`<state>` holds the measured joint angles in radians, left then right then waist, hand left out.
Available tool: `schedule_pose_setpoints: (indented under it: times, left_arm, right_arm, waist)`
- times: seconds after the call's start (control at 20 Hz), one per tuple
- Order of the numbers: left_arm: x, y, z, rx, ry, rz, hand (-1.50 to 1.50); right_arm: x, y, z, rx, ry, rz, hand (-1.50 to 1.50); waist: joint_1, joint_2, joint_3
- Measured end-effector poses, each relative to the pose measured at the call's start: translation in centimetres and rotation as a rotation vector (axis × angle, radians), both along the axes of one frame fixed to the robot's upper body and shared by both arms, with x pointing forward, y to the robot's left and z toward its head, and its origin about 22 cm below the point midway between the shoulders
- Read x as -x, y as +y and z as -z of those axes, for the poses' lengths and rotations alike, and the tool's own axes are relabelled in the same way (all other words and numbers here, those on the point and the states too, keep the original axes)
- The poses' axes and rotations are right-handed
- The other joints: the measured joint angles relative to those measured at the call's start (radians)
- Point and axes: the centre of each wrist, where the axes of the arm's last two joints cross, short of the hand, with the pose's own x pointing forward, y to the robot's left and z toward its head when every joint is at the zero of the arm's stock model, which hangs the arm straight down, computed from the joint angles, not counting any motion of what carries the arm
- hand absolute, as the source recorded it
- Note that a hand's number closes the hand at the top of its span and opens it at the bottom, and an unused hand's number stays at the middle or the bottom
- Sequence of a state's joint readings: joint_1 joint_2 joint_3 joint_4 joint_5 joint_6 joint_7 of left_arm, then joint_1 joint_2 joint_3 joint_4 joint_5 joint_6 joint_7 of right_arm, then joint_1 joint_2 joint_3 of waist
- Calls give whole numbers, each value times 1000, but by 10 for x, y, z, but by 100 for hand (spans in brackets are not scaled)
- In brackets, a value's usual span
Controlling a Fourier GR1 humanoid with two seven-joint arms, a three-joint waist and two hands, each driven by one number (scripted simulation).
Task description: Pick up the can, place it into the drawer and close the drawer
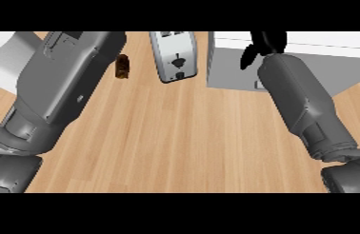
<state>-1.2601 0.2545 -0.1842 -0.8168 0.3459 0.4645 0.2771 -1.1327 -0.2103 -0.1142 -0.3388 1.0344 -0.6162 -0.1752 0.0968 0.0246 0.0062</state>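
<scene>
The can (122,66), dark brown, sits on the counter (175,138) just left of the toaster (174,57), a narrow strip of bare wood between the two. On the can's far side from the toaster, the left forearm (63,85) runs close alongside it, nearly touching its edge. This forearm passes out at the view's top, so the left hand does not show. Right of the toaster, a little apart from it, stands the open drawer (226,69), with a white top and a grey front. The right hand (262,46) hangs at the drawer's top edge, well to the right of the toaster. Its thumb is spread away from the fingers, and it holds nothing. The toaster lies between this hand and the can, so the two are well apart. The right forearm (302,100) slants away from the toaster toward the lower right corner. Nearer the viewer than the toaster, the counter is a broad stretch of bare wood between the two forearms. The drawer's near wall ends about level with the toaster's near end.
</scene>
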Motion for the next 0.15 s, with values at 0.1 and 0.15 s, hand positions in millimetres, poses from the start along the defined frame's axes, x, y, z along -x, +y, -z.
schedule_pose_setpoints:
  times: [0.1,0.15]
  left_arm:
    - [2,6,4,0,2,3,-150]
    - [3,8,5,1,3,4,-150]
  right_arm:
    - [-1,0,-5,-30,-8,-21,-150]
    - [-3,1,-10,-46,-13,-32,-150]
  waist:
    - [-1,-5,-1]
    - [-3,-9,-3]
